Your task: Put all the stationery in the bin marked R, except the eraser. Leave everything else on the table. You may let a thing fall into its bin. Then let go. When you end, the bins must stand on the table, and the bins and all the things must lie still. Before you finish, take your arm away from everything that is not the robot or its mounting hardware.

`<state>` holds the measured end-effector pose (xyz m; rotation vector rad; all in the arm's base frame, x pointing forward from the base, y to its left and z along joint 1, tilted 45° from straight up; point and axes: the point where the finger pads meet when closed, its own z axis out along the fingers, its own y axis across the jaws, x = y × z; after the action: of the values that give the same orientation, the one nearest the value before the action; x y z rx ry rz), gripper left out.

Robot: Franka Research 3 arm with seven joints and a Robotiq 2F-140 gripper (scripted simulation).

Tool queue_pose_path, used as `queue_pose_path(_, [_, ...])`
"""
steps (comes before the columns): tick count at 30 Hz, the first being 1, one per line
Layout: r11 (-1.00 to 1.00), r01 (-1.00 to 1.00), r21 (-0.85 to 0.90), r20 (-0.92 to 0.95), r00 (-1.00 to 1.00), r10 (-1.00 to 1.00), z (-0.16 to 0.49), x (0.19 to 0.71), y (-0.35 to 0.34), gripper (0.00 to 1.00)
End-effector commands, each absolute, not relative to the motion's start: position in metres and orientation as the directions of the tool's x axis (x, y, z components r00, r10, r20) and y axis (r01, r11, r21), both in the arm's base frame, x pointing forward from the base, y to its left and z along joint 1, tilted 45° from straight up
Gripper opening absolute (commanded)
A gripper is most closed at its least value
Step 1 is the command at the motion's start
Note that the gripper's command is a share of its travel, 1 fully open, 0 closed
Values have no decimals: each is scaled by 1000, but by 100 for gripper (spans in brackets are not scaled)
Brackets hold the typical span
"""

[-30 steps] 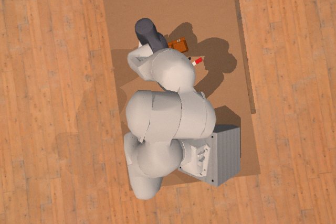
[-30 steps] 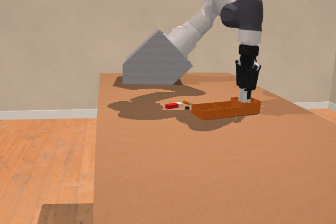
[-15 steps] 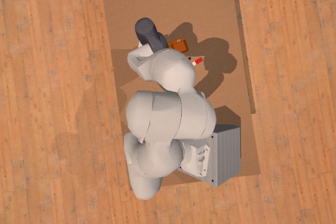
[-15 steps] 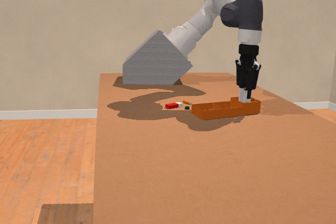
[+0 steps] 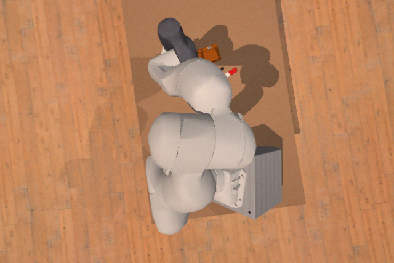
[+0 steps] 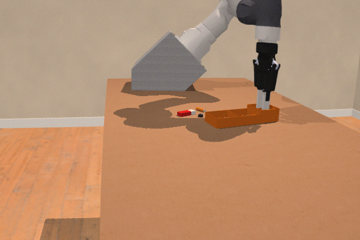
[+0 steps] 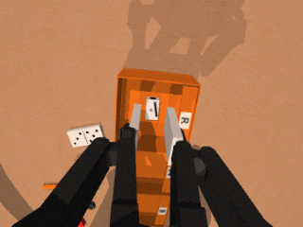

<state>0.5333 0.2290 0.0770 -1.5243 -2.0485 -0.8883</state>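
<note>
My fingers are parted a little and hold nothing. They are two flat grey strips on thick black links, and they point straight down into one end of the orange bin (image 7: 191,91). A small white piece (image 7: 151,108) with a dark mark lies on the bin floor, right under the gap between them. The bin is a long box with thin, smooth walls and dividers inside. A little white label (image 7: 185,119) sits on one wall, and it shows the letter R. The wrist view shows the inside of the bin, and a white tile with black dots (image 7: 85,135) flat on the table (image 7: 57,38) just beside it. From the side, the fingers (image 6: 262,102) dip into the far right part of the bin (image 6: 241,117), where the wall is taller. Near its left end lie a red and white block (image 6: 185,112), a short orange stick (image 6: 200,109) and a tiny black round thing (image 6: 200,115). From the top, my big white arm (image 5: 203,85) hides most of the bin (image 5: 210,52).
</note>
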Motion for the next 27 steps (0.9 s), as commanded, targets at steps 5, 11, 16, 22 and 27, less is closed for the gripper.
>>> queue_pose_path(5, [200, 952, 231, 673, -305, 674, 81, 529, 224, 18])
queue_pose_path(11, [200, 952, 231, 673, -305, 674, 84, 529, 222, 18])
queue_pose_path(16, [200, 952, 231, 673, -305, 674, 98, 529, 208, 18])
queue_pose_path(22, [200, 952, 231, 673, -305, 674, 99, 529, 207, 18])
queue_pose_path(27, [200, 952, 231, 673, -305, 674, 99, 529, 207, 18])
